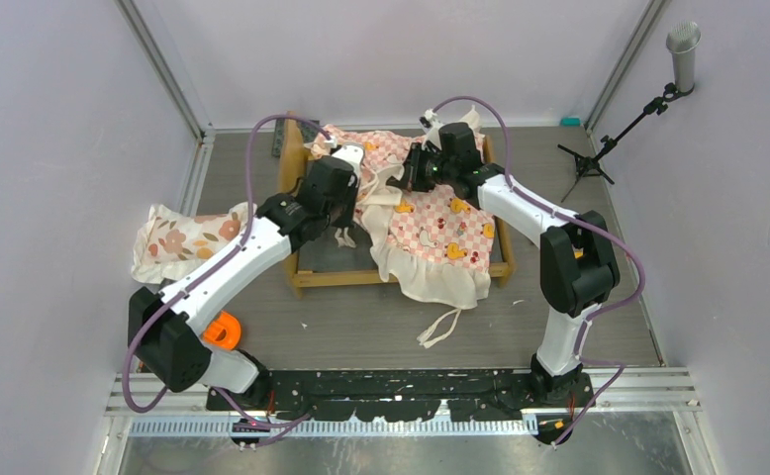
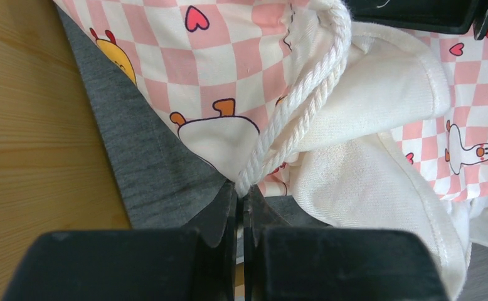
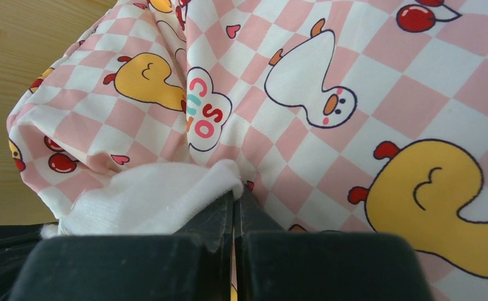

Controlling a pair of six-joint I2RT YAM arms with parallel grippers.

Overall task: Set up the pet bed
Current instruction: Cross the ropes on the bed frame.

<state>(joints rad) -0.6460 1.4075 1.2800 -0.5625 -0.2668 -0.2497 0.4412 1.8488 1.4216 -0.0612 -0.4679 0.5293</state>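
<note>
**A:** Where's the small tan wooden pet bed with the dark grey mattress panel (image 1: 334, 265)?

**B:** Mid-table (image 1: 361, 332), between the two arms. The pink-checkered ruffled cotton sheet (image 1: 431, 233) covers its right part and spills over the near rail. The floral ruffled pillow (image 1: 178, 237) lies beside the bed's left rail.

**A:** And the arms?

**B:** The left gripper (image 2: 241, 197) is pinched together on the end of the sheet's white twisted cord (image 2: 298, 94), above bare mattress. The right gripper (image 3: 235, 200) is clamped on the sheet's white hem.

**A:** How will the bed handle?

**B:** I'd judge the frame stiff and fairly light, so a hard tug on the fabric could slide it across the table. If it needs moving, take it by a side rail rather than the flat mattress. The sheet is limp and bunches up, so hems and corners are the sensible holds. That cord is thin and may slip out of the grip under tension.
</note>
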